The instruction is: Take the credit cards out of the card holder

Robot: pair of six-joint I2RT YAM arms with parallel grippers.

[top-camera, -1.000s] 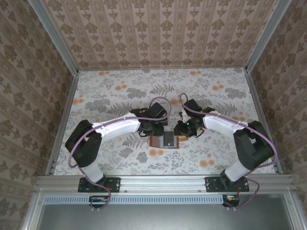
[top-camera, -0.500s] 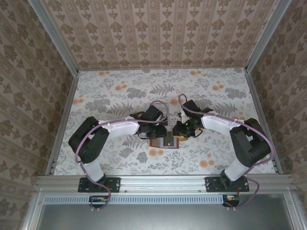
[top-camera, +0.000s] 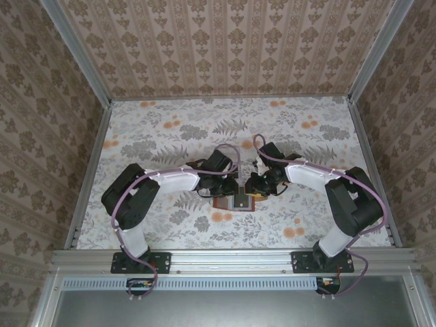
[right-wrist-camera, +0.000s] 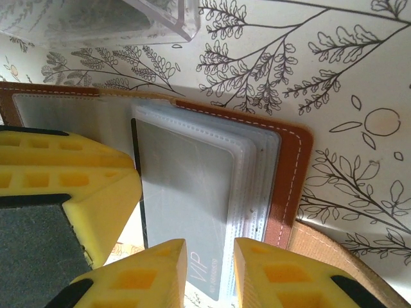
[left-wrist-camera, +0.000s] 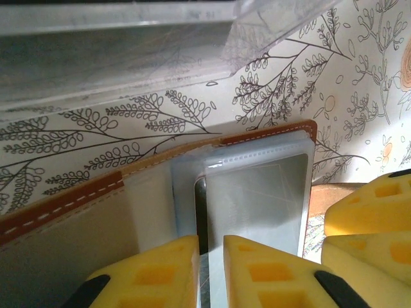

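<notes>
"At the card holder (top-camera: 235,202), open on the counter (top-camera: 170,129): the right gripper (right-wrist-camera: 210,282)?"

"Jaws part open around its grey VIP card (right-wrist-camera: 186,192). The left gripper (left-wrist-camera: 210,273) has its jaws around a sleeve (left-wrist-camera: 257,186) edge; I cannot tell if they grip."

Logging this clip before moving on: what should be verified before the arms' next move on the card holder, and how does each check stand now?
1. The card holder lies open on the table: ok.
2. The grey card lines up with the gap of the right end effector: ok.
3. The right end effector has a firm grip on that card: not yet.
4. The left end effector is pinning the holder's sleeves: cannot tell.
5. The two end effectors have room between them: cannot tell; they are crowded together.
6. The clear tray sits apart from the holder: ok.
</notes>
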